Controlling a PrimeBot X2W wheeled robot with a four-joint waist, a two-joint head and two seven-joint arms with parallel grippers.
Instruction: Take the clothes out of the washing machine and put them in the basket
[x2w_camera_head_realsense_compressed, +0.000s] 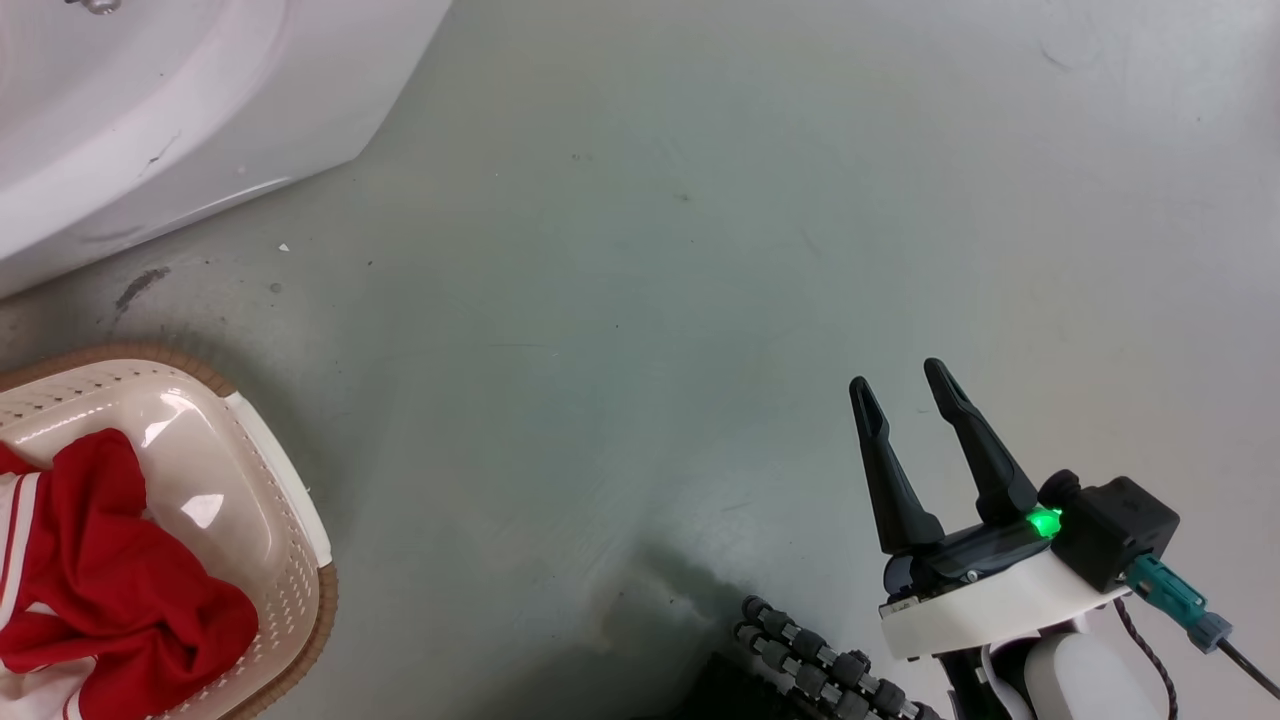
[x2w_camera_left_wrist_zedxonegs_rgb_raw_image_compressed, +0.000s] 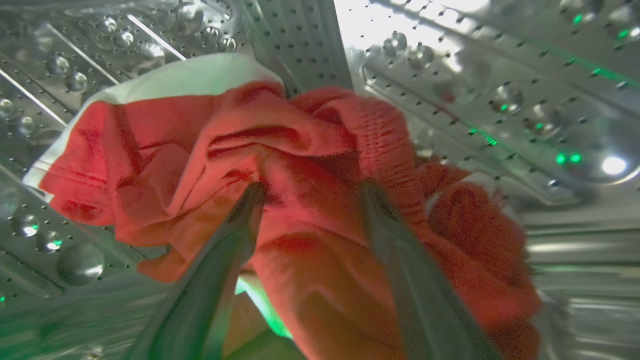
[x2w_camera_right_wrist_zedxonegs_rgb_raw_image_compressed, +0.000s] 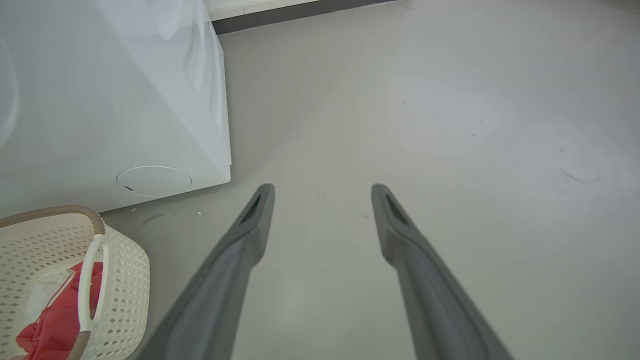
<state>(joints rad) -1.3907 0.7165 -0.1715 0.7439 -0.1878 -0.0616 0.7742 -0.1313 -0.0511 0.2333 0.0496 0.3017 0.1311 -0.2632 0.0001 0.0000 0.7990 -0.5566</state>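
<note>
Left gripper (x2w_camera_left_wrist_zedxonegs_rgb_raw_image_compressed: 312, 195) is inside the steel drum (x2w_camera_left_wrist_zedxonegs_rgb_raw_image_compressed: 475, 75), fingers spread wide, tips pressed into a crumpled red garment (x2w_camera_left_wrist_zedxonegs_rgb_raw_image_compressed: 310, 145), not clamped on it. Garment is bright red, ribbed on the right, with a white panel along the top edge, lying against the perforated wall. Right gripper (x2w_camera_head_realsense_compressed: 900, 378) is also spread, empty, over the floor (x2w_camera_head_realsense_compressed: 700, 250). Second red-and-white piece (x2w_camera_head_realsense_compressed: 110, 570) sits in the basket (x2w_camera_head_realsense_compressed: 225, 450), cream with a brown rim, near the washing machine (x2w_camera_head_realsense_compressed: 150, 110).

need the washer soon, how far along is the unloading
Done: one red garment lies in the basket. In hand: the left claw is open around a second garment inside the drum, not yet gripped. Left: pull it out and drop it in the basket. The right claw hangs open.
</note>
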